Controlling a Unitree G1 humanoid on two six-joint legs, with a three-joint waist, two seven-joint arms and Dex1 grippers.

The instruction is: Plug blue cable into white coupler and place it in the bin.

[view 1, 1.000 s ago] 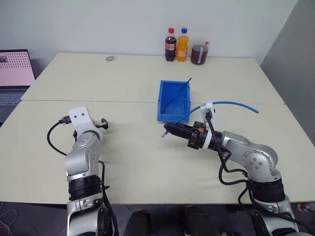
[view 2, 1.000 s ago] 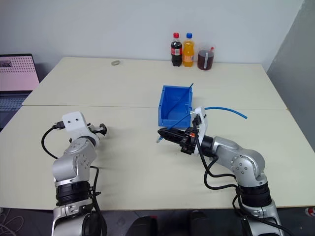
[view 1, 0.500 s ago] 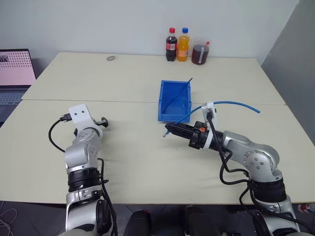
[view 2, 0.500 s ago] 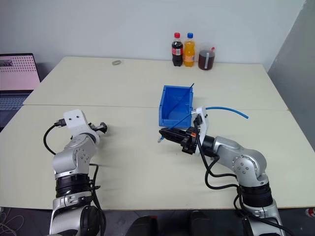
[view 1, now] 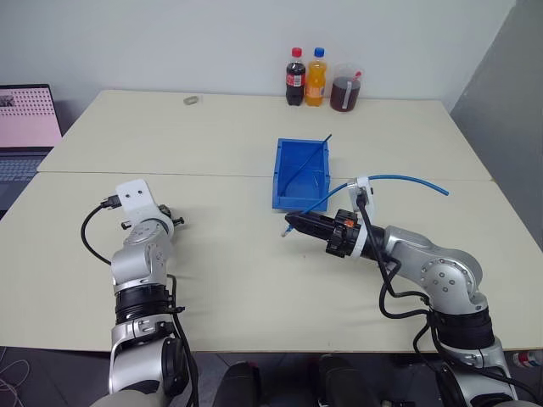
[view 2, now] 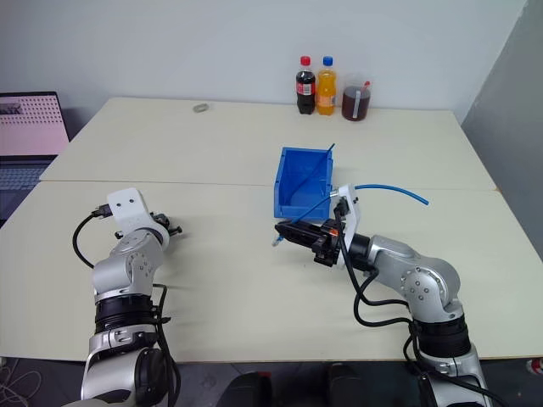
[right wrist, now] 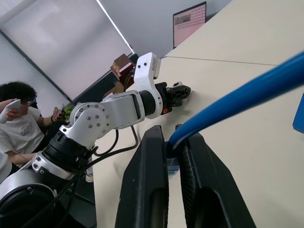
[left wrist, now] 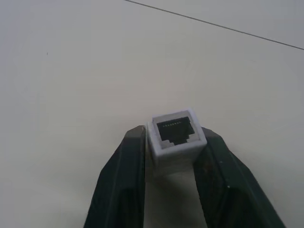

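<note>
We see the left gripper [left wrist: 173,156] with its fingers [left wrist: 124,180] pinching the white coupler [left wrist: 175,134] low over the tabletop [view 1: 229,280], the dark socket facing back toward the wrist camera. The right gripper [view 1: 293,224] has its fingers [right wrist: 149,180] pressed together on the blue cable [view 1: 399,179] close to its plug, which points toward the left arm; the free length arcs back over the right forearm. The two parts are well apart, so mating is not yet begun. We judge the main risk to be misalignment: the coupler is held by only a small part of its body and could twist or slip when the plug pushes in, and the springy cable could swing the plug off axis. The bin [view 1: 300,174] stands just beyond the right gripper, with a thin dark wire [view 1: 305,164] leaning across it, which might snag the cable on placement. Three bottles [view 1: 316,79], a small ring-like object [view 1: 190,100] and a laptop [view 1: 25,127] lie well clear.
</note>
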